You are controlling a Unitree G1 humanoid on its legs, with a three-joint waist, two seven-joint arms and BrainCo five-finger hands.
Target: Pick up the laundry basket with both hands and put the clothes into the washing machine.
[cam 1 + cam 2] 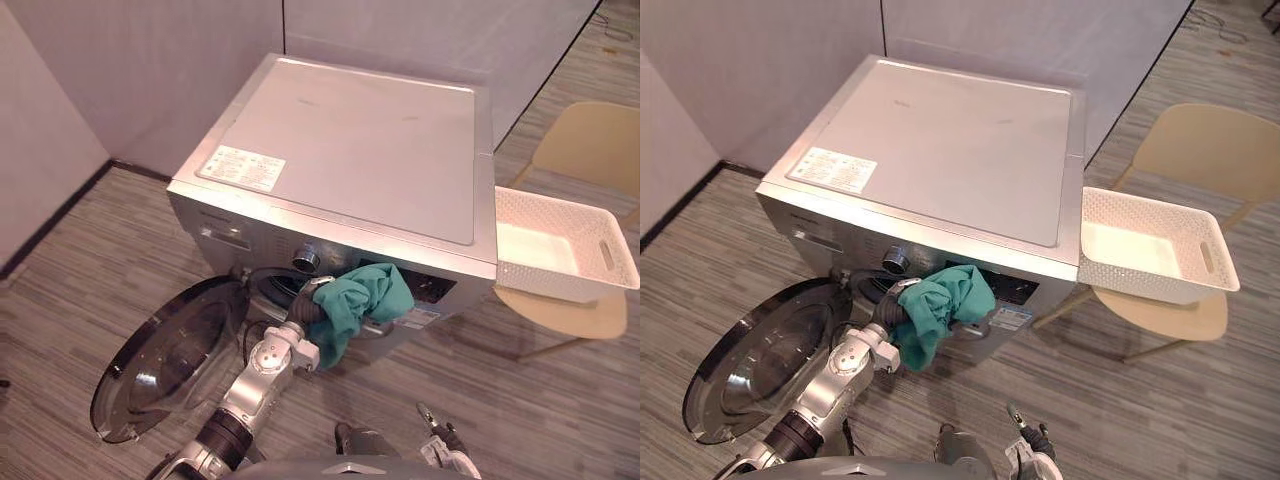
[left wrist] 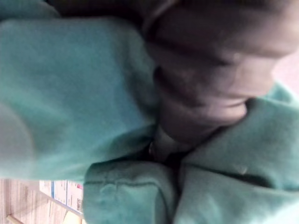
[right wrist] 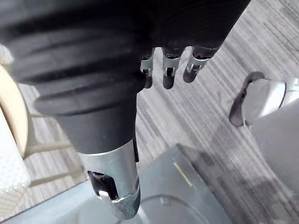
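While parked right at the drum mouth of the silver front-loading washing machine (image 1: 350, 150), got the left robot hand (image 1: 303, 308) curled round a bunched teal cotton garment (image 1: 365, 298), probably to shove it in past the wide-open round glass door (image 1: 165, 360). Got the white perforated plastic laundry basket (image 1: 560, 285) sitting empty-looking on the tan wooden chair (image 1: 590, 140) alongside, handy for reaching. Got the right robot hand (image 3: 168, 74) hanging low, loosely spread, holding 0 things.
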